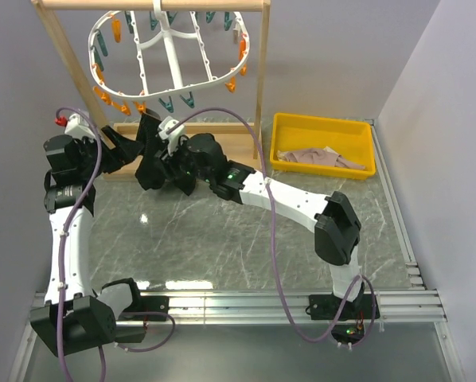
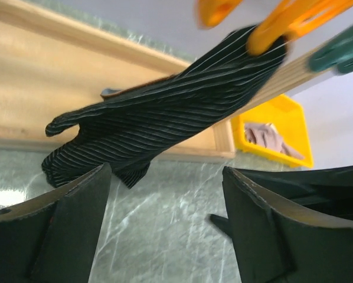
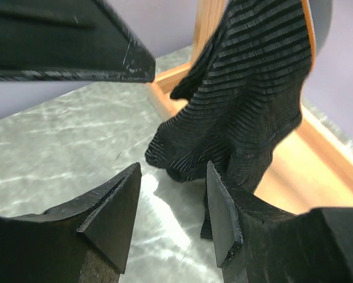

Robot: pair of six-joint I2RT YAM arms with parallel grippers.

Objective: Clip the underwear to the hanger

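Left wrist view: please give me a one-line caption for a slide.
Black underwear hanging from an orange peg, seen between the fingers of the open left gripper, yellow bin behind.

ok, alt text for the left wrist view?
Black ribbed underwear hangs from an orange peg at top right, draping down-left before a wooden frame base. The left tool, open and empty, fills the foreground; a yellow bin holding pinkish cloth sits right.
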